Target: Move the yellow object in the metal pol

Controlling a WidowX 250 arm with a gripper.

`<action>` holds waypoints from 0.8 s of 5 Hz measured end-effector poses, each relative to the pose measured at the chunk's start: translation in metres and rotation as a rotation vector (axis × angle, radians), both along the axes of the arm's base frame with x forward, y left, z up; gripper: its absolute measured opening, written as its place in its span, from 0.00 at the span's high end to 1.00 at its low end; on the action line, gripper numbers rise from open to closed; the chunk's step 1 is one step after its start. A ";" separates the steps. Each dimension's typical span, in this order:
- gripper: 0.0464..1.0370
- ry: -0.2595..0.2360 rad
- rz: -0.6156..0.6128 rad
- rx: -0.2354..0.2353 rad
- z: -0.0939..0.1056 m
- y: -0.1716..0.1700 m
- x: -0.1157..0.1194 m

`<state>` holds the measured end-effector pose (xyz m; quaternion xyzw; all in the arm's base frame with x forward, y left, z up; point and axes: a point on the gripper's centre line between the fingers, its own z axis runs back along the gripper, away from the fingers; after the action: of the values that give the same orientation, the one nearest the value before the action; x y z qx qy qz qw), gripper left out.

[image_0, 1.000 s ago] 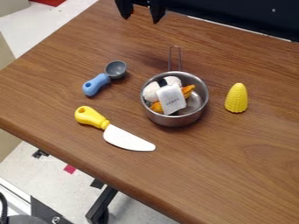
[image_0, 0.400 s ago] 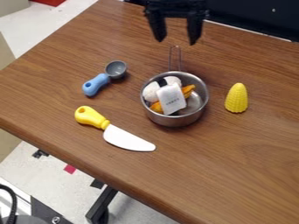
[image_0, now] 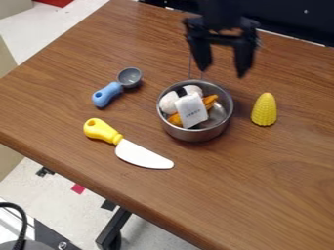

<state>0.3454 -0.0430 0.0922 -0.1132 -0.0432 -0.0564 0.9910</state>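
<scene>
One gripper (image_0: 223, 72) is seen in the upper middle of the frame, slightly right of centre, its two fingers spread well apart and nothing held between them. One yellow corn-shaped piece (image_0: 264, 111) is found right of centre, stood upright on the brown wooden table (image_0: 261, 190), wide end down, outside the pot and apart from it.

One metal pot (image_0: 196, 135) is placed near the middle of the frame, its single wire handle pointed toward the top and partly covered by a finger of the gripper. Inside the pot, one white packet (image_0: 192, 111) is leaned over the other contents. One rounded white piece with a black band (image_0: 168, 103) is set at the left, and orange is seen on two sides of the packet; whether one orange piece or two is there cannot be told.

One spoon (image_0: 108, 93), blue-handled with a grey bowl, is laid left of the pot. One knife (image_0: 142, 156), yellow-handled and white-bladed, is laid at lower left, its blade pointed toward the lower middle.
</scene>
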 end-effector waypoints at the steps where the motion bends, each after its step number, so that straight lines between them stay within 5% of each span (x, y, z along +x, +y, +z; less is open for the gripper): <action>1: 0.04 -0.017 -0.068 -0.062 0.000 -0.026 -0.002; 2: 0.04 -0.047 -0.054 -0.100 0.002 -0.030 -0.002; 4: 0.04 -0.126 -0.035 0.017 -0.005 -0.046 0.002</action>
<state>0.3477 -0.0887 0.0873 -0.1018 -0.1031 -0.0810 0.9861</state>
